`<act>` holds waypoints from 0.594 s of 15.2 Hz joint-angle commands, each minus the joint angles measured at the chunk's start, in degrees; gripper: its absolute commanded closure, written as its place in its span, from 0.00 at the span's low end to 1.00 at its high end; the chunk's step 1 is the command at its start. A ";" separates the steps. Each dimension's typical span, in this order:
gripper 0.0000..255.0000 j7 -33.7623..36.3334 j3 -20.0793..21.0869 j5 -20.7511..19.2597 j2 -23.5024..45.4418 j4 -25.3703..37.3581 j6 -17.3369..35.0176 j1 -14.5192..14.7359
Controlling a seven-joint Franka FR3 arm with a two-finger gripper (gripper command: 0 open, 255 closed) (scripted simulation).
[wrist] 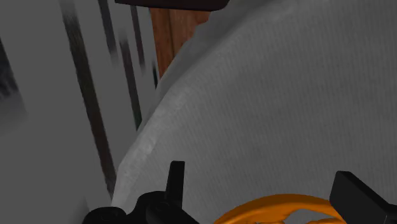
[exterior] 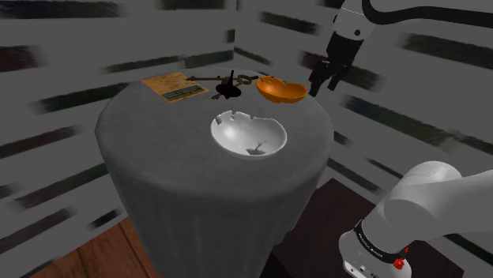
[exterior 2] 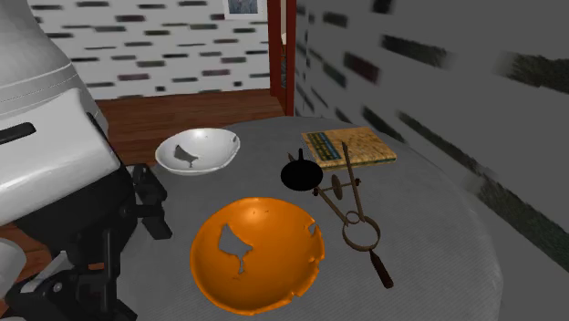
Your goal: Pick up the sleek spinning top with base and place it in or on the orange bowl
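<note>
Pincer (exterior: 324,88) released, empty, hovering just beside orange bowl (exterior: 281,90) | black spinning top (exterior: 228,89) upright on counter (exterior: 158,146), shoulder view's left of bowl

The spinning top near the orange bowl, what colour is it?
The spinning top is black; the second exterior view shows it best.

Grey table (exterior: 197,182), fine lined weave on its cover. The orange bowl (exterior 2: 255,255) is bright orange; the other bowl (exterior 2: 199,150) is white. The spinning top (exterior 2: 300,173) is all black. Tan speckled book (exterior 2: 354,144) with a green-blue strip. Rusty brown compass (exterior 2: 351,205), dark handle. Grey walls (exterior: 63,63) with dark dashes. Red-brown wood floor (exterior: 103,253). Black gripper (exterior: 325,88), white arm (exterior: 430,189).
</note>
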 commanded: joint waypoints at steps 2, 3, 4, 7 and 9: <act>0.00 0.77 1.22 -0.03 1.44 1.06 0.61 0.39; 0.00 1.54 2.43 -0.12 2.91 2.16 1.19 0.76; 0.00 2.33 3.64 -0.27 4.41 3.32 1.72 1.08; 0.00 4.74 7.29 -1.10 9.07 7.11 3.06 1.84; 0.00 6.43 9.72 -2.00 12.31 9.88 3.73 2.23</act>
